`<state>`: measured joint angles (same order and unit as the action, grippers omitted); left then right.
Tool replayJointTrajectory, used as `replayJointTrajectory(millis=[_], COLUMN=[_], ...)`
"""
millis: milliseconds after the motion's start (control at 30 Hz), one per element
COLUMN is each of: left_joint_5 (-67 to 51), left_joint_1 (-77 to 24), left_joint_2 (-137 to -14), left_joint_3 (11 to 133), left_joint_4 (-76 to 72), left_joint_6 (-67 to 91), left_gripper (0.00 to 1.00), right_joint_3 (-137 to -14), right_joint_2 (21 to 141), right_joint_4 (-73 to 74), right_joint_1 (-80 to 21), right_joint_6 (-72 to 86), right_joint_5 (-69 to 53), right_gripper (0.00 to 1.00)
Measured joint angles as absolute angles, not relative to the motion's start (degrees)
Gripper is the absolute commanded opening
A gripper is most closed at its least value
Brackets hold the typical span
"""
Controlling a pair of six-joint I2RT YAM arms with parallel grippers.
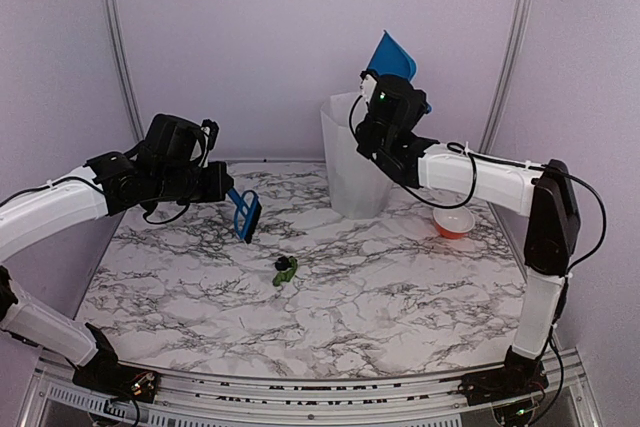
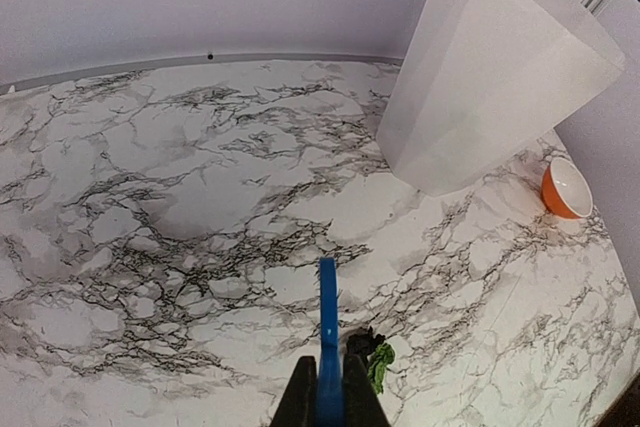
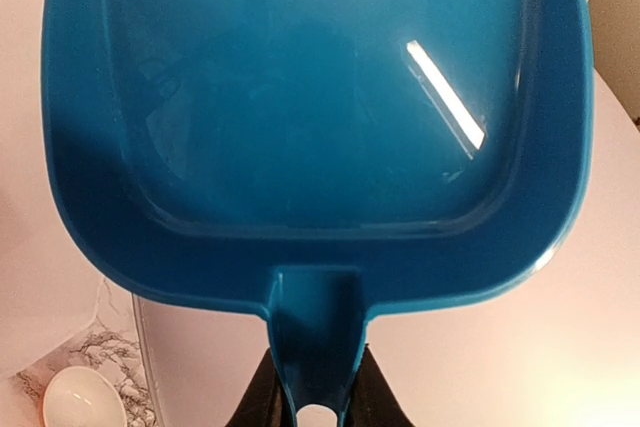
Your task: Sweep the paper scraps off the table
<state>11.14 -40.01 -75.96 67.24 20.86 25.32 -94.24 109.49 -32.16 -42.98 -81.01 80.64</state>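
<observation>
A small clump of black and green paper scraps (image 1: 284, 269) lies near the middle of the marble table (image 1: 400, 287); it also shows in the left wrist view (image 2: 377, 359), just right of my fingers. My left gripper (image 1: 222, 185) is shut on the handle of a blue brush (image 1: 244, 215), held above the table to the left of the scraps; the brush is seen edge-on in the left wrist view (image 2: 328, 332). My right gripper (image 1: 372, 87) is shut on the handle of the blue dustpan (image 1: 392, 57), raised over the white bin. The dustpan's pan (image 3: 310, 107) is empty.
A tall translucent white bin (image 1: 352, 157) stands at the back centre-right; it also shows in the left wrist view (image 2: 490, 67). An orange bowl with a white inside (image 1: 453, 223) sits right of it. Plain walls close in the back and both sides.
</observation>
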Motion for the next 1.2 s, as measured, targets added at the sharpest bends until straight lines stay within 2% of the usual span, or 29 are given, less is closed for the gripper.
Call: replayJointTrajectory(millis=[167,400,567,833,1200], left_joint_5=[10.96,10.94,10.96,11.60,12.40], left_joint_1=[-40.01,-40.01,-40.01,-40.01,-40.03], left_joint_2=[-75.92,-75.92,-75.92,-78.04,-91.13], left_joint_3=[67.20,66.98,66.98,68.14,75.07], left_joint_4=[20.84,20.80,20.78,21.26,23.20], left_joint_6=[25.32,25.32,25.04,20.53,10.52], left_gripper=[0.00,0.00,0.00,0.00,0.00], right_joint_3=[-95.79,-116.51,-120.68,-105.67,-72.58], right_joint_2=[109.47,108.92,103.18,91.68,84.09], right_joint_4=[-22.87,19.81,39.68,52.97,55.13], right_joint_1=[-43.09,-43.18,-43.18,-44.03,-52.58], right_joint_6=[-74.48,-40.64,-20.97,-4.36,8.91], right_joint_5=[80.34,70.08,55.13,29.98,6.46], right_gripper=[0.00,0.00,0.00,0.00,0.00])
